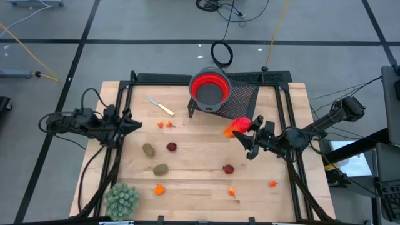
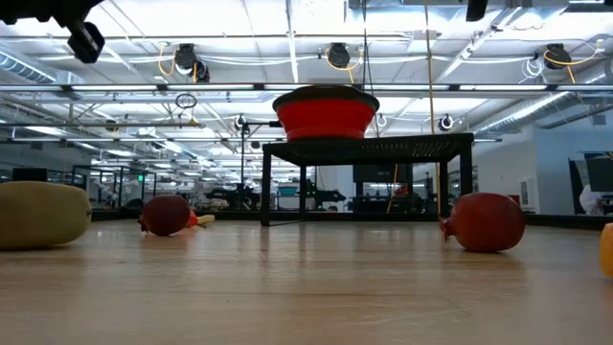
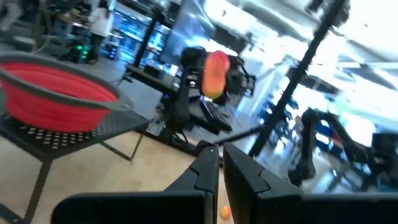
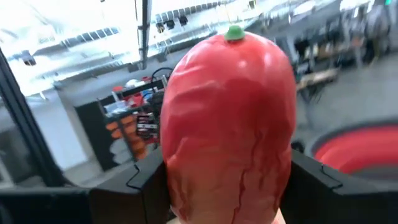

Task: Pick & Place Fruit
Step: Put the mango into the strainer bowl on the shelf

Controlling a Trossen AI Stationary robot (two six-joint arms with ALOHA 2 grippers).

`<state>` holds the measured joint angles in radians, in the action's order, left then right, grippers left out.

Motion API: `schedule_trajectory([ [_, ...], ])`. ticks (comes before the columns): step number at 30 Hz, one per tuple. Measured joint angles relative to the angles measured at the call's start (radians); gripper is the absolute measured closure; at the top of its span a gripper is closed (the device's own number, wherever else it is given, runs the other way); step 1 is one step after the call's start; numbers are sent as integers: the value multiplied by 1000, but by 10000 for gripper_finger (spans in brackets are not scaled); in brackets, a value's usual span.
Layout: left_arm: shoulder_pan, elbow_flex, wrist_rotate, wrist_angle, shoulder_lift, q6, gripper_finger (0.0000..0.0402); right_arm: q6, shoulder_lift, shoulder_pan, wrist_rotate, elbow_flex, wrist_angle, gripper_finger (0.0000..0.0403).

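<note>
1. Long red-orange fruit (image 4: 229,124) clamped between the fingers of the right gripper (image 1: 249,132), lifted off the table (image 1: 200,181), just beside the red bowl (image 1: 210,89) on its black stand (image 1: 250,94); probably headed into the bowl.
2. Remaining fruit on the wood: two kiwis (image 1: 148,149), dark red rounds (image 1: 171,147), small orange pieces (image 1: 159,189).
3. Left gripper (image 1: 132,124) closed, empty, moving at the left edge, out of the way.
4. Knife (image 1: 160,105) and spiky plant ball (image 1: 121,200) untouched.

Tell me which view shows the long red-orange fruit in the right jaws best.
The right wrist view: the long red-orange fruit fills it, clamped by the right gripper. The high view shows it small, near the red bowl. The left wrist view shows it distant. The low view misses it.
</note>
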<state>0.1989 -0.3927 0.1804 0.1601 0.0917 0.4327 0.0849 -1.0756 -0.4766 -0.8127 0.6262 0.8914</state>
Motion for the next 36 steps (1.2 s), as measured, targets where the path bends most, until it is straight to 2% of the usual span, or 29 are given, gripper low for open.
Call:
schedule_trajectory([
  [5, 0, 0, 55, -2, 29, 71, 380, -251, 0, 19, -5, 0, 48, 185],
  [9, 0, 0, 61, -11, 82, 126, 380, -419, 0, 27, -56, 0, 81, 182],
  [14, 0, 0, 64, -80, 171, 162, 380, -620, 0, 29, -103, 0, 92, 184],
  [20, 0, 0, 64, -191, 277, 179, 380, -809, 0, 29, -107, 0, 104, 179],
  [28, 0, 0, 63, -317, 378, 175, 380, -873, 0, 29, -108, 0, 106, 184],
  [36, 0, -6, 62, -435, 512, 97, 380, -663, 0, 56, -108, 0, 130, 185],
])
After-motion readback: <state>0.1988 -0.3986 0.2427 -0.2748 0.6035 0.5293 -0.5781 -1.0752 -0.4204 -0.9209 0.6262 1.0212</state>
